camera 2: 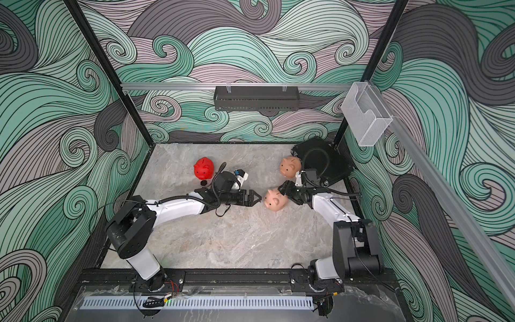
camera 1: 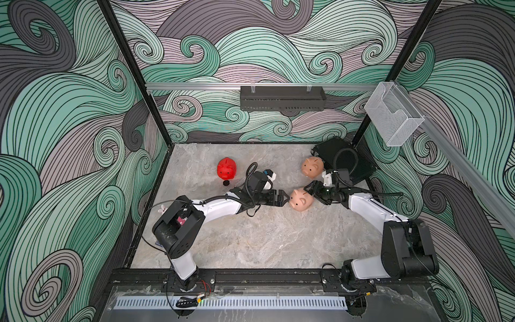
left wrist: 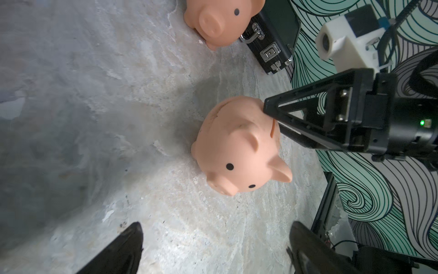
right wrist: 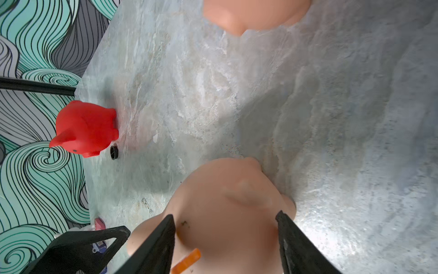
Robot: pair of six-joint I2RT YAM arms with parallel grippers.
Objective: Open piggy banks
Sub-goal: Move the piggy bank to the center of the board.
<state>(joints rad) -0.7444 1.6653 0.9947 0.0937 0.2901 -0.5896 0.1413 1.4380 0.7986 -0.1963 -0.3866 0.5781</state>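
This is a robotics lab test cell. A marble-look tabletop (camera 1: 250,237) is walled by wave-printed panels (camera 1: 69,111), with black frame posts (camera 1: 127,55) at its back corners. A left arm (camera 1: 217,206) and a right arm (camera 1: 370,209) are bolted to a black rail (camera 1: 264,276) along its front edge, and a perforated black tray (camera 1: 281,99) hangs above its back edge.

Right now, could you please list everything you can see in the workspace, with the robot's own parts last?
Bright red plastic piggy bank: one, red, far left.
Peach-pink plastic piggy banks: two, peach-pink; far pig far right, near pig centre right.
Small black round plug: one, black, just before the red pig.
Flat black case: one, black, far right corner, behind far pig.
Black perforated shelf: one, black, rear rail.
Wire mesh bin: one, silvery white, right rail.
Left gripper: one, black, jaws open, by near pig's face.
Right gripper: one, black, jaws astride near pig's rear, grip unclear.
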